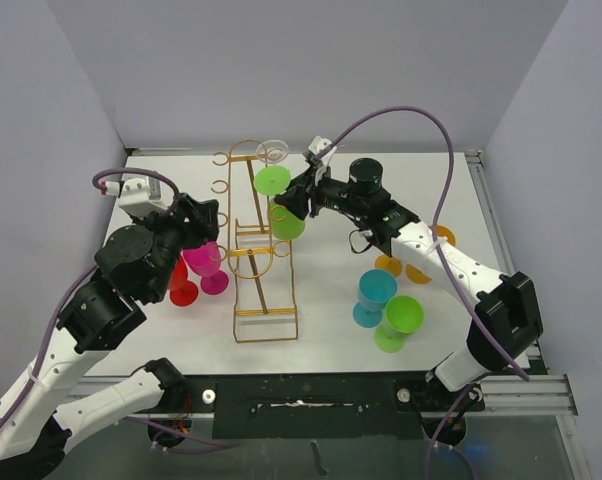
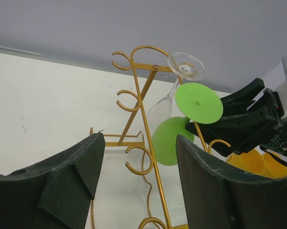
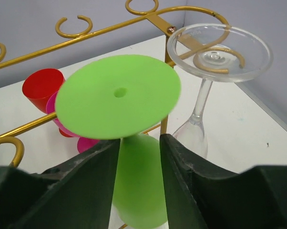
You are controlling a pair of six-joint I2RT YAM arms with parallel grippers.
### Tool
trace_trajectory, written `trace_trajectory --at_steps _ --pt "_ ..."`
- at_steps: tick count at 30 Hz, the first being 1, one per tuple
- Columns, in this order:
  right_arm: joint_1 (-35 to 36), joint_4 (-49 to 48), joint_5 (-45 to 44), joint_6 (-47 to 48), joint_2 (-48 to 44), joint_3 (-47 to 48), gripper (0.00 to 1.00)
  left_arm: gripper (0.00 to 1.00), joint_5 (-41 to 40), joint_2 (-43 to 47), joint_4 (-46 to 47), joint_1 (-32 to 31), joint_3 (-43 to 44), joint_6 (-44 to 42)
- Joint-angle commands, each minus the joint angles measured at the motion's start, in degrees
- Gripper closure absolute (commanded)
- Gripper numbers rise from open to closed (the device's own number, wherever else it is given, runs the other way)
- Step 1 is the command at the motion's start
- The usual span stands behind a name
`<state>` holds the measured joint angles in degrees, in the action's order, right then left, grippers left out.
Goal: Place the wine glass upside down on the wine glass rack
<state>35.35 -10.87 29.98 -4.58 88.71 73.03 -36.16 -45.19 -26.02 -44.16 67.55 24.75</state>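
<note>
High overview; wrist close-ups of rack [image 2: 155, 67]

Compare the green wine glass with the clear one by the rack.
The green wine glass is opaque; the clear wine glass is see-through. The green one hangs from the rack, between the opening fingers of the right gripper; the clear one hangs from the wine glass rack, ungripped. Both are upside down, base up.
</note>
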Motion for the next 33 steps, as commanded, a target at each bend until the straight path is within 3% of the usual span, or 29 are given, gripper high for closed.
trace_trajectory --at_steps 1,9,14,23,30,33 --pt "0.55 -3.13 -2.86 -1.28 -4.59 -1.18 0.56 0.41 3.11 -0.41 0.97 0.04 3.44 -1.02" --pt "-0.15 -1.48 -12.73 -3.59 -13.63 -8.59 0.36 0.4 7.96 -0.68 1.88 0.04 4.17 -1.03" --pt "-0.21 1.77 -20.35 -5.42 -21.64 -14.48 0.31 0.37 12.88 -0.85 3.54 0.08 3.86 -1.13" --pt "-0.49 30.52 -45.76 -13.9 -33.22 -13.48 0.28 0.27 26.87 0.46 8.79 0.08 1.2 -3.91" --pt "-0.91 53.66 -44.83 -17.75 -31.23 -8.96 0.27 0.27 33.53 1.19 10.47 0.07 0.03 -3.45" --pt "-0.9 58.6 -41.4 -19.86 -29.31 -8.21 0.3 0.27 35.43 1.4 11.58 0.12 -0.71 -2.84"
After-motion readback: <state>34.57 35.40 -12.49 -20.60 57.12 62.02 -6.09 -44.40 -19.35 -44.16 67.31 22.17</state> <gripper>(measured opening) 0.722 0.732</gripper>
